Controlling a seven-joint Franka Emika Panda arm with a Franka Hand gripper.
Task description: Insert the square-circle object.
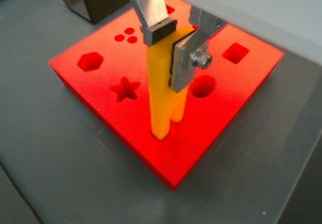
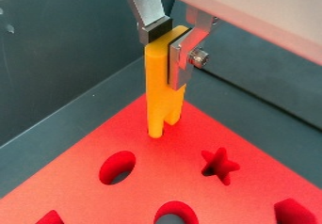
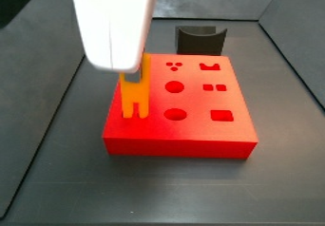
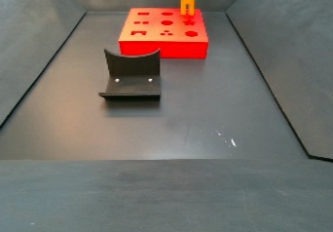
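Pincer (image 2: 169,47): pinching top of tall slim orange-yellow forked bar (image 2: 161,91), upright.
Bar location: prongs just over red holed block (image 3: 178,140), near its 9 o'clock edge.
Handling: probably light, rigid, smooth plastic; grip high.
Worktop (image 4: 182,129): dark grey.

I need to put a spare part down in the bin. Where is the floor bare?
Widest bare floor: the stretch on the near side of the holder. Crowded at the far end, where the red block sits and the pincer holds the bar over it.
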